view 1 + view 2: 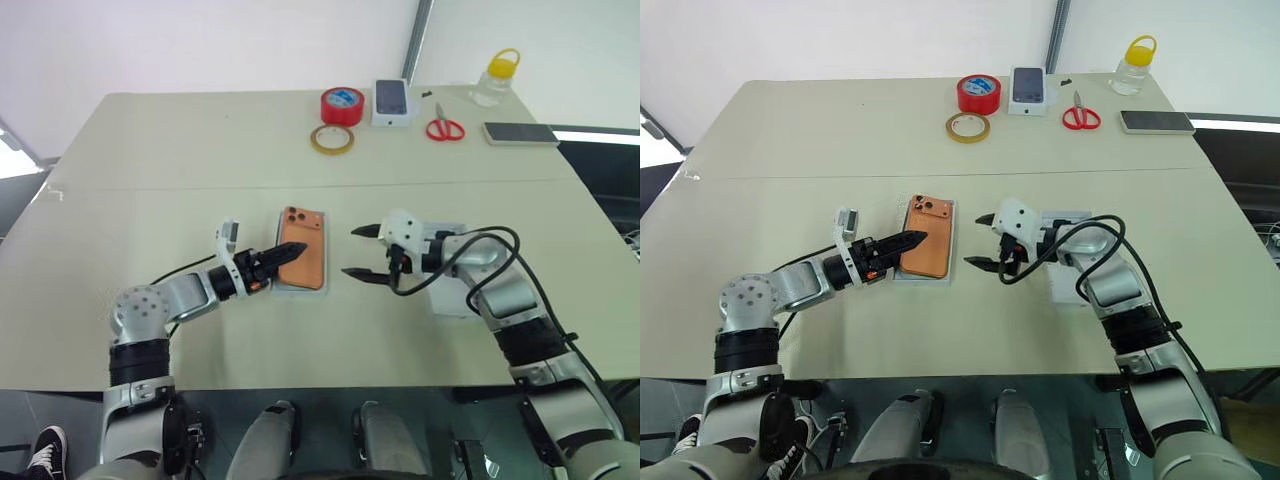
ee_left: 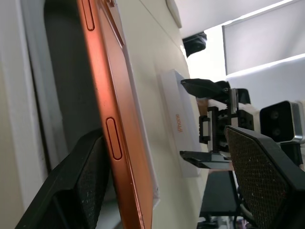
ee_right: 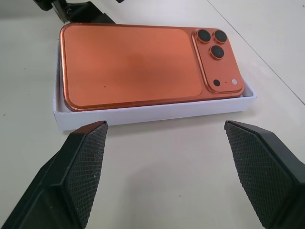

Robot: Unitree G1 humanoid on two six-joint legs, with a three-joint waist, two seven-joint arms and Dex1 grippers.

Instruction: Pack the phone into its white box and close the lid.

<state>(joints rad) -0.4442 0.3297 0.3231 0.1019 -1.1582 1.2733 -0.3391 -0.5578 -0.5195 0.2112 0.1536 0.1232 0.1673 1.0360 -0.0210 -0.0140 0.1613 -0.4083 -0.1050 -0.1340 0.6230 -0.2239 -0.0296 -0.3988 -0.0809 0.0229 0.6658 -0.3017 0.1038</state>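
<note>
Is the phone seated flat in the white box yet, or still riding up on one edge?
Not flat: the phone lies in the white box camera side up, but its back stands above the rim, and the left wrist view shows one long edge raised.

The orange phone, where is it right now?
The phone lies camera-side up in the white box, mid-table between the left end effector and the right end effector.

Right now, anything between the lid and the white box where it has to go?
Yes. The right gripper hangs open between the lid and the white box, where the phone lies. The left gripper's fingers reach over the phone.
</note>
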